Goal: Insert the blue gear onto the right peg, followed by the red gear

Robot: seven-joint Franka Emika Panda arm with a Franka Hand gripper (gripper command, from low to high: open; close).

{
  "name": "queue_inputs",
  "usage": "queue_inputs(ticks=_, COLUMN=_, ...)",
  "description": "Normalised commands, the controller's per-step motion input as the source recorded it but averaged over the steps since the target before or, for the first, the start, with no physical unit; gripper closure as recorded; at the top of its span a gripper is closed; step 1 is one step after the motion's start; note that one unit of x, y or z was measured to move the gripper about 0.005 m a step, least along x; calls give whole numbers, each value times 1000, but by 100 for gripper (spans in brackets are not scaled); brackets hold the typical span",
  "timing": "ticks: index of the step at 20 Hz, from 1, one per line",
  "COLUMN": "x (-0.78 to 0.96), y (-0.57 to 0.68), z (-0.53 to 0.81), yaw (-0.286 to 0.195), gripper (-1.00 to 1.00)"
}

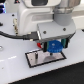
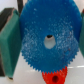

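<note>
One blue gear (image 1: 55, 47) and one red gear (image 2: 54, 77) are in sight, two gears in all. The exterior view shows a single grey, black-edged plate (image 1: 37, 59) on one white worktop (image 1: 15, 70). One robot arm (image 1: 47, 12) carries one tool (image 1: 54, 46).

The blue gear (image 2: 47, 37) and red gear (image 2: 54, 77) look like plastic, the blue one's face speckled and matt.
</note>
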Motion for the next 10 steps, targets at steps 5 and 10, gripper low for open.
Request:
queue_inputs(ticks=5, x=210, y=-190, z=-41, yaw=0, gripper=100)
queue_inputs(ticks=10, x=294, y=-53, z=86, yaw=0, gripper=100)
